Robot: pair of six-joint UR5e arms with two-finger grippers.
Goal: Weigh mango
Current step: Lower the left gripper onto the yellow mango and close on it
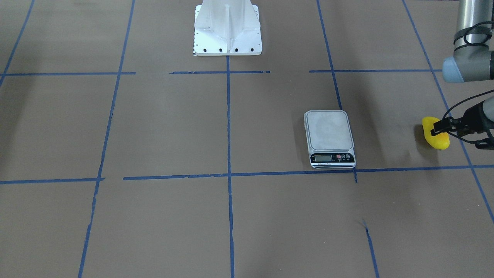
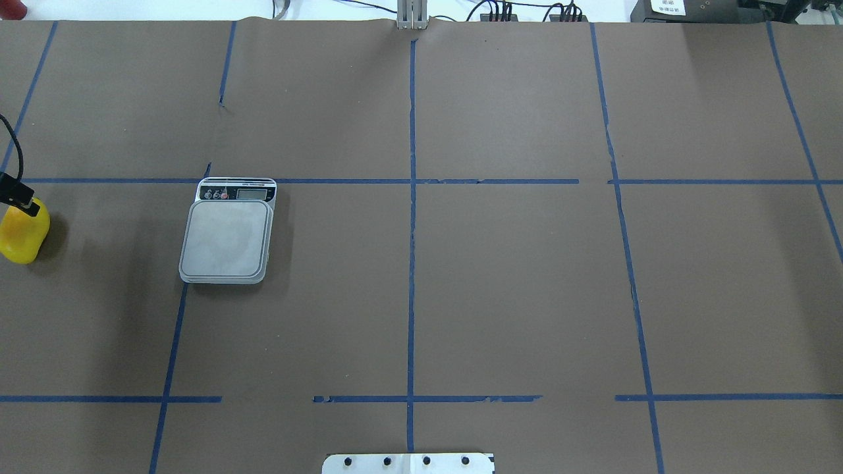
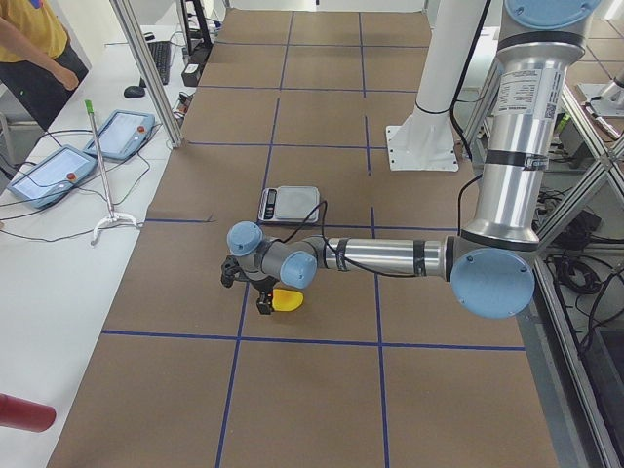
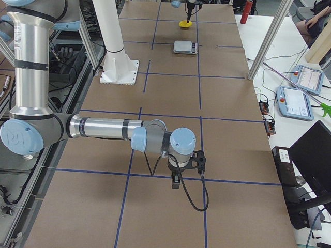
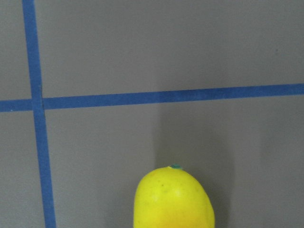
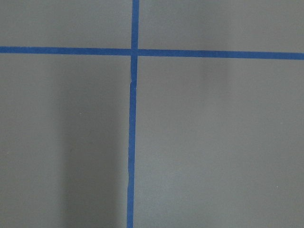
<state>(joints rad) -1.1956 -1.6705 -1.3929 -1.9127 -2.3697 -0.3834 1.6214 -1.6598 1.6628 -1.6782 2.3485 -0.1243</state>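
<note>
The mango, small, yellow and glossy, lies on the brown table at the robot's far left, also in the overhead view and the left wrist view. My left gripper hangs right over it, only partly in frame at the overhead view's edge; I cannot tell if it is open or shut. The scale with its bare grey platform stands to the mango's right. My right gripper shows only in the exterior right view, low over the table, far from both; I cannot tell if it is open or shut.
The white robot base stands at the table's robot-side edge. Blue tape lines divide the brown table into squares. Tablets and cables lie on the white bench beside the table. A person stands there.
</note>
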